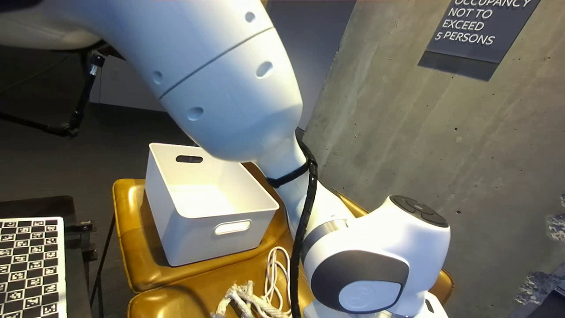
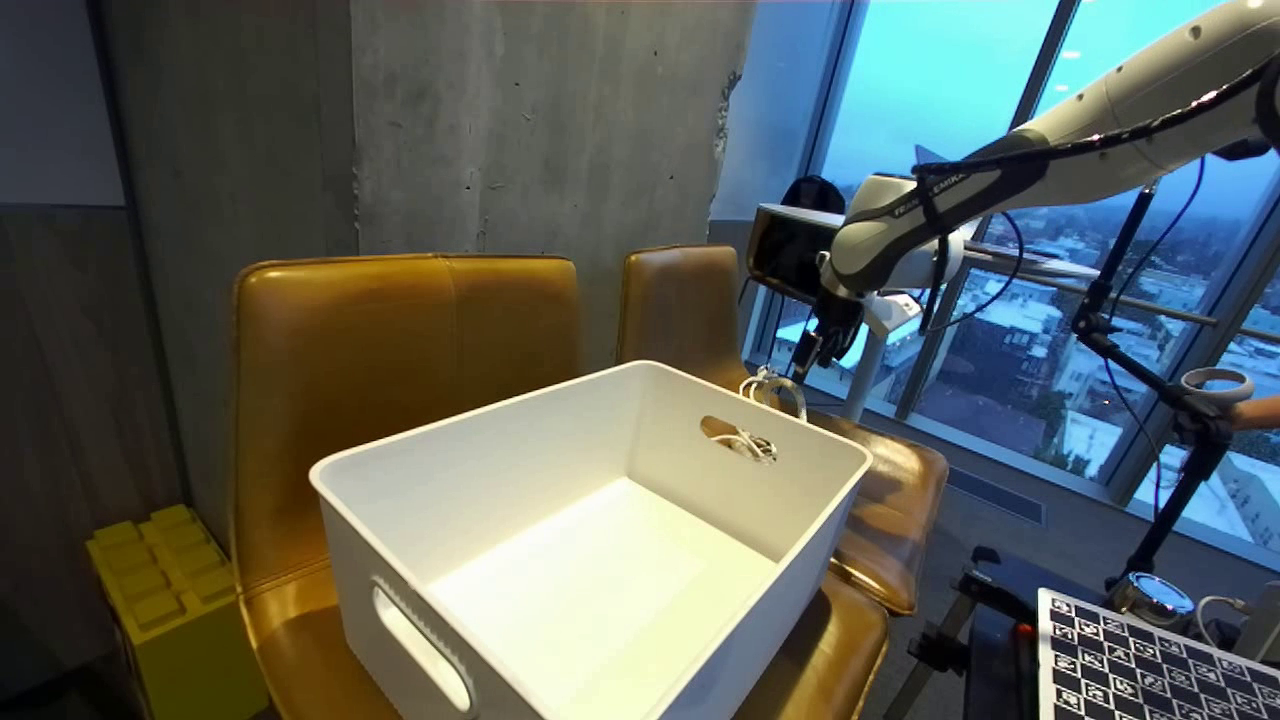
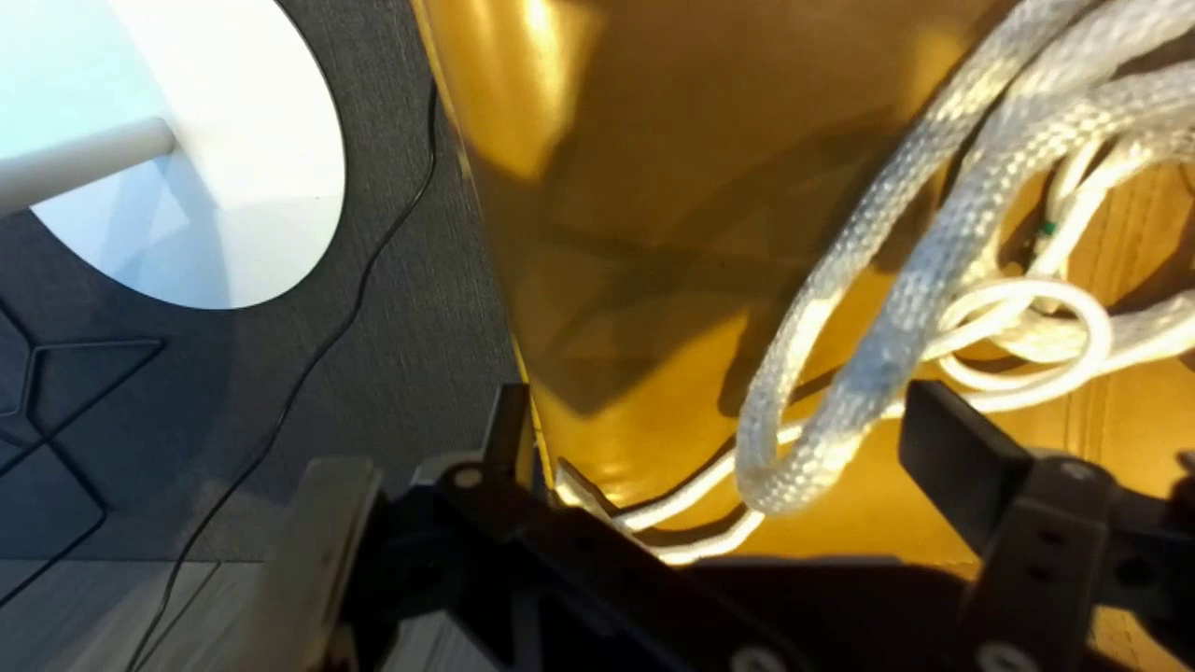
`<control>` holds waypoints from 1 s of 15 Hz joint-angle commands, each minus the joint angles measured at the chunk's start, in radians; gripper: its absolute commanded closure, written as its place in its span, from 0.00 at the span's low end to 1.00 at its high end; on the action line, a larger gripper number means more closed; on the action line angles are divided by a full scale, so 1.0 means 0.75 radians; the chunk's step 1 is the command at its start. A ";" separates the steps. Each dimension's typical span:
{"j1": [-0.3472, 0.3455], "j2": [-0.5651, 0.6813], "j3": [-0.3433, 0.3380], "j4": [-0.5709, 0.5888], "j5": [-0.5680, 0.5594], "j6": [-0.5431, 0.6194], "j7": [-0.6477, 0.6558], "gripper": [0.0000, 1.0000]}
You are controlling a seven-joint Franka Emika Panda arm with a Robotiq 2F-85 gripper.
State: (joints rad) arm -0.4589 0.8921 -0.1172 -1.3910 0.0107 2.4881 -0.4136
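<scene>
Two tan chairs [image 2: 410, 400] hold one bin [image 2: 510, 480], plus rope [image 3: 892, 336] near one gripper [image 3: 730, 434].

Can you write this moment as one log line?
hand: open, above white braided rope | rope: looped on tan chair | white storage bin: on neighbouring chair

We find the chair-seat bench [image 3: 653, 187] smooth and glossy, leather or an imitation; inside its edge lie a faintly shiny, coarsely braided rope [image 3: 878, 366] and a smooth thin cord [image 3: 691, 553] with a plastic look. The gripper [image 3: 719, 415] is dull, metal or plastic, we cannot say which. The box [image 2: 540, 450] looks like matt, smooth plastic, and beyond the back edge we see a rough, pitted concrete wall [image 2: 560, 130]
</scene>
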 commanded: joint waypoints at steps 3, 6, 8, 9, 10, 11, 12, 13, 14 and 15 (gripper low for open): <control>-0.015 0.126 0.079 0.279 0.025 -0.067 0.003 0.00; -0.005 0.171 0.081 0.312 0.028 -0.092 0.027 0.00; 0.006 0.185 0.075 0.279 0.026 -0.090 0.052 0.00; 0.014 0.187 0.072 0.250 0.023 -0.081 0.065 0.00; 0.028 0.182 0.065 0.206 0.023 -0.062 0.082 0.00; 0.035 0.186 0.066 0.187 0.024 -0.058 0.094 0.00; 0.044 0.185 0.066 0.164 0.025 -0.055 0.112 0.25; 0.052 0.181 0.069 0.145 0.027 -0.052 0.123 0.26; 0.058 0.181 0.071 0.138 0.027 -0.052 0.132 0.34; 0.061 0.180 0.074 0.142 0.027 -0.059 0.141 0.42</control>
State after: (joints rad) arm -0.4242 1.0439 -0.0657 -1.2643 0.0237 2.4440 -0.3347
